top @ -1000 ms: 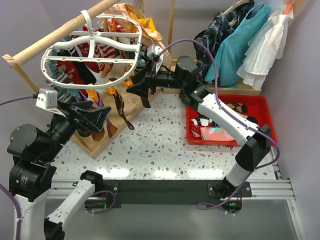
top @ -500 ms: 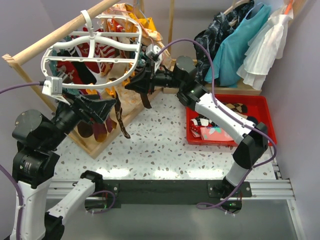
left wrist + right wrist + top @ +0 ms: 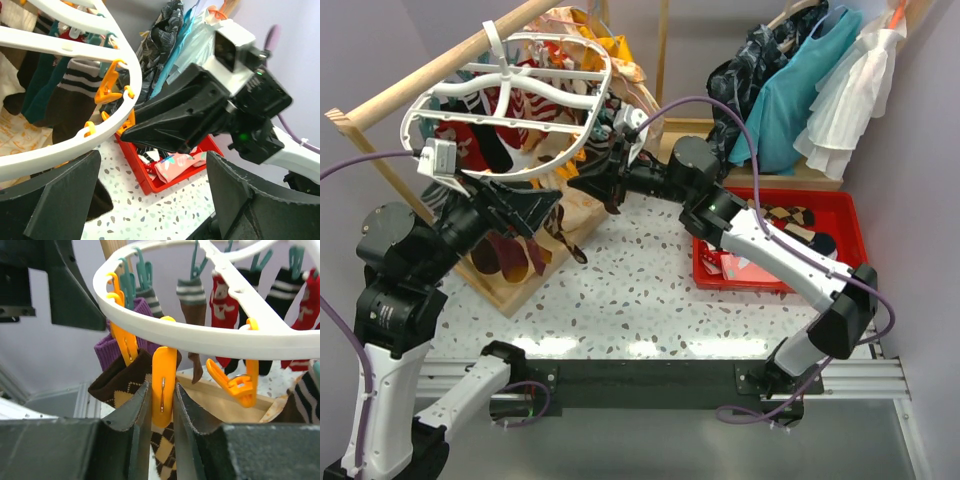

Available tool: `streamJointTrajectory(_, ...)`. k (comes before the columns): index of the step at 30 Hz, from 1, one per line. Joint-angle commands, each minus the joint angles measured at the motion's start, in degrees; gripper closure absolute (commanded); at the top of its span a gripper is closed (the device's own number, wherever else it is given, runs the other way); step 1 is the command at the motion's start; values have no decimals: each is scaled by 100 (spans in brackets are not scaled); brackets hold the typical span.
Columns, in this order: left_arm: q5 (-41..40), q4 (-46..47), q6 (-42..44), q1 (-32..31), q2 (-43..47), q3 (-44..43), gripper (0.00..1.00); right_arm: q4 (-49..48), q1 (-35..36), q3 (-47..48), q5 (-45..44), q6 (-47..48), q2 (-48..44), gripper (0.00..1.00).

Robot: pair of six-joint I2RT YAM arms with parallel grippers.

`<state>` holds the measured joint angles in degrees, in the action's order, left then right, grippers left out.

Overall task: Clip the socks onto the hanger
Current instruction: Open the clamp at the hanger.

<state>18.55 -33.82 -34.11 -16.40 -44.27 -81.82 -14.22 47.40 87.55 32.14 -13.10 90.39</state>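
While left hand (image 3: 152, 165) wide apart, right hand (image 3: 161, 407) tight on one orange clip (image 3: 163, 382); one hanger (image 3: 210, 337).

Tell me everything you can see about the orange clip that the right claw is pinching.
The orange clip is a slim, glossy plastic peg with a thin metal spring wire running down its middle. It hangs upright from the white ring of the hanger. The right claw is shut on it, one finger pressing each side. A brown argyle sock sits directly behind and below it; whether the clip's lower end actually bites the sock cannot be told.
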Motion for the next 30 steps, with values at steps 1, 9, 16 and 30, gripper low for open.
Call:
streamJointTrajectory(1, 106, 245, -175, 14, -117, -106, 11, 419, 621, -98, -804, 817, -610, 100)
streamJointTrajectory(9, -438, -1, -254, 14, -143, -229, 19, 727, 1272, -1, -1780, 1449, -584, 100)
streamJointTrajectory(16, -747, -19, -588, 14, -178, 43, 23, 508, 1553, -71, -1843, 1433, -329, 100)
streamJointTrajectory(30, -1362, 763, -1080, 14, -170, 562, 42, 280, 1931, -89, -2063, 1697, -57, 100)
